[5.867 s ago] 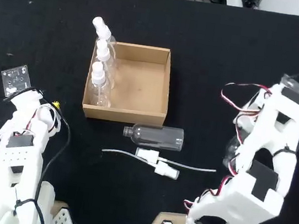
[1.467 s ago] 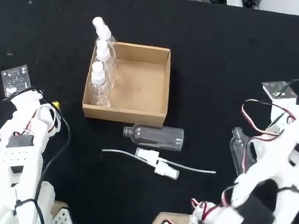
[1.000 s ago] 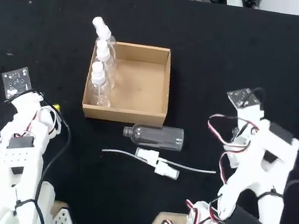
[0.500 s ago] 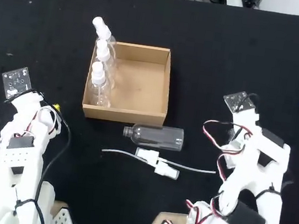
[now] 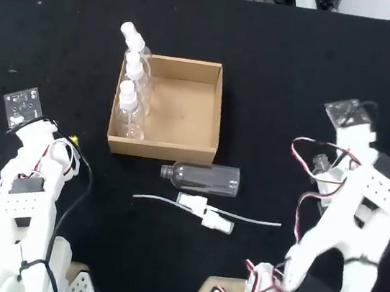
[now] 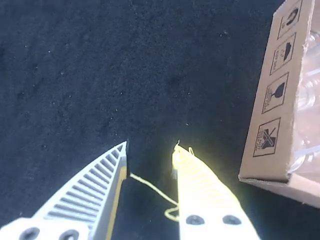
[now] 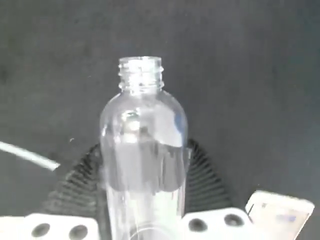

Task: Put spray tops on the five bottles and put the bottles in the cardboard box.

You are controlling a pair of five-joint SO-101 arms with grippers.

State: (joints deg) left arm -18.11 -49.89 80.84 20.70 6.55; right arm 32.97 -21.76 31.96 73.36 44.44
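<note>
The fingers [image 7: 75, 185] of the right gripper [image 7: 145, 147] are closed tight on a clear bottle [image 7: 142, 135] with no top. It is well off to the side of the cardboard box [image 5: 172, 151], and its lower end is cut off from sight. One more open bottle [image 5: 201, 177] lies just in front of the box with two spray tops [image 5: 204, 213] beside it, and three topped bottles [image 5: 130, 100] stand along one wall inside. The left gripper [image 6: 150, 150] is open a little and holds nothing, near a box side with four small picture signs [image 6: 272, 95] and no words to read.
</note>
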